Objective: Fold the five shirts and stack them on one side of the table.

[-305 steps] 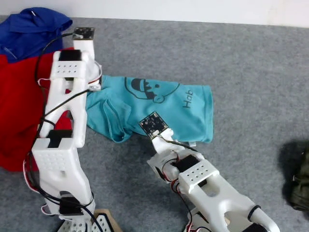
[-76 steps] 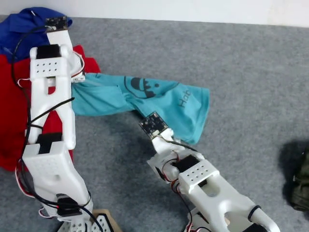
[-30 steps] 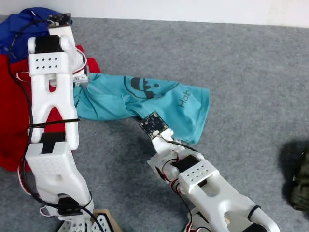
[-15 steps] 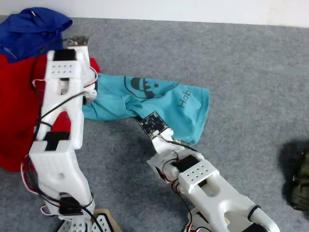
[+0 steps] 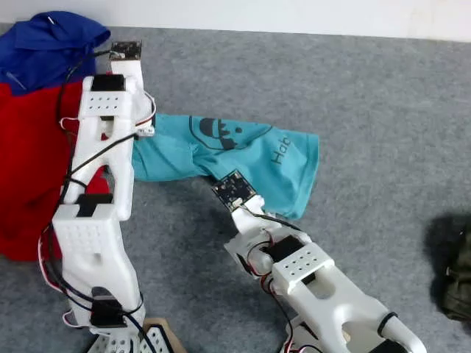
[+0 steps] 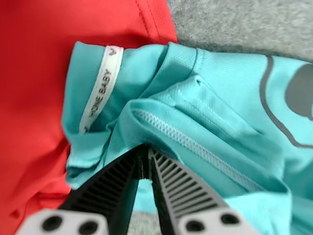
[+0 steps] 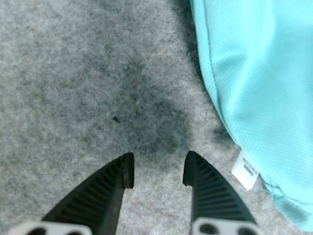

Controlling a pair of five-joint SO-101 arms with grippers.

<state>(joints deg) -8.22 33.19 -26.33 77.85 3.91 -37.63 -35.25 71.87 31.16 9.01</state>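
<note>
**Teal shirt (image 5: 250, 158) under the left claw, right claw parked next to it**

The left gripper (image 6: 145, 149) has its jaws squeezed together just over a bunched fold of the shirt (image 6: 220, 98), right near the collar end. The white neck label (image 6: 100, 88) sits just beside the jaws. That end of the shirt lies against the red shirt (image 6: 34, 73), and the rest runs out across the grey table (image 5: 368, 95) toward the middle, print side up.

The right gripper (image 7: 157, 164) has its jaws spread apart with nothing between them. It's pointing down at bare grey surface, with the shirt's edge (image 7: 254, 73) and a small white care tag (image 7: 244, 169) just off to one side, not touching.

Further out, the blue shirt (image 5: 48, 40) is heaped in the far corner by the red shirt (image 5: 29, 162). Some dark cloth (image 5: 460, 279) lies well apart at the opposite edge.
</note>
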